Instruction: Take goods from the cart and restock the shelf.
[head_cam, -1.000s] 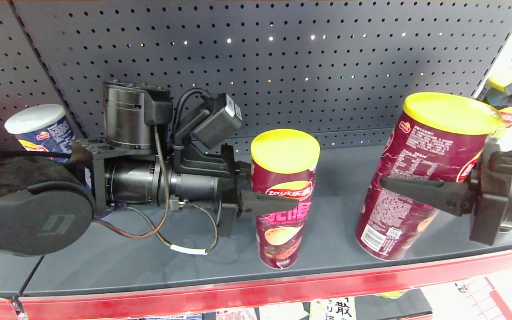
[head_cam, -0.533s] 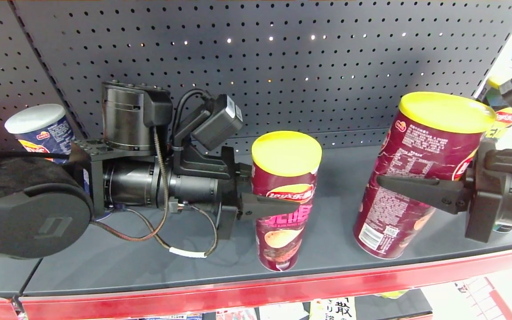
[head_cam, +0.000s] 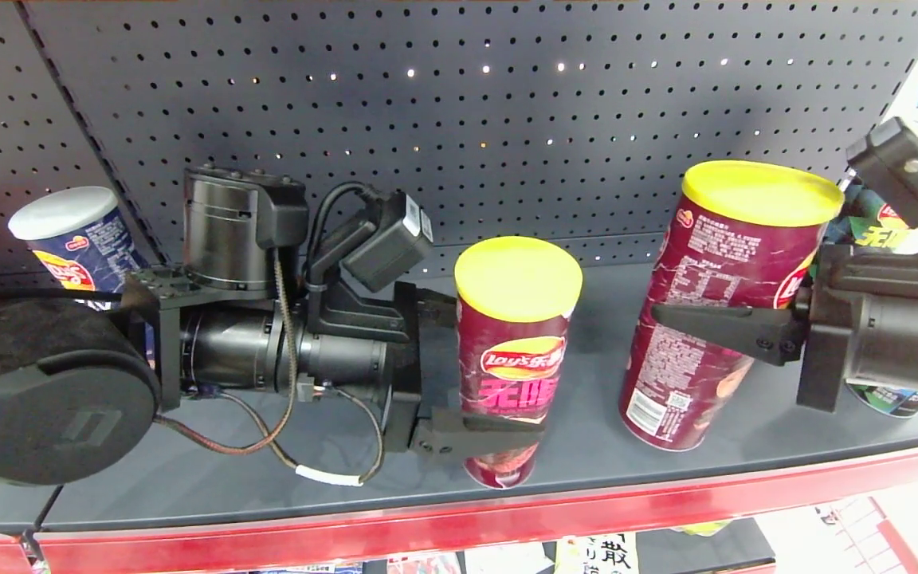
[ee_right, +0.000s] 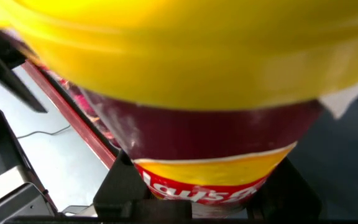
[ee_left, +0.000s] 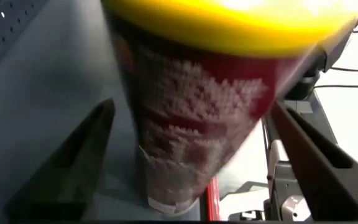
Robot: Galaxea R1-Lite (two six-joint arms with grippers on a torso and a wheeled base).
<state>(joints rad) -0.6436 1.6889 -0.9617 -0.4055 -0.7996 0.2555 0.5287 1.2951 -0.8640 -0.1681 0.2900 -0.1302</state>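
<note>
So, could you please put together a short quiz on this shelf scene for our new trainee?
1. True or false: the fingers of the left gripper stand clear of the middle can.
2. The blue can at the far left has a lid that is: A yellow, B white, C red.
3. Which can does the right gripper hold, and is it upright?
Key: 1 true; 2 B; 3 the right-hand can, tilted.

Centre can [head_cam: 516, 351]: oval logo badge, large pink characters under it. Right-hand can [head_cam: 726, 303], 3 o'clock: block of fine white print, barcode patch near base, too small to read. Blue can [head_cam: 80, 239], 9 o'clock: small logo, white small print. Paper tag [head_cam: 606, 552], 6 o'clock below shelf [head_cam: 427, 526] edge: black characters, cut off.
</note>
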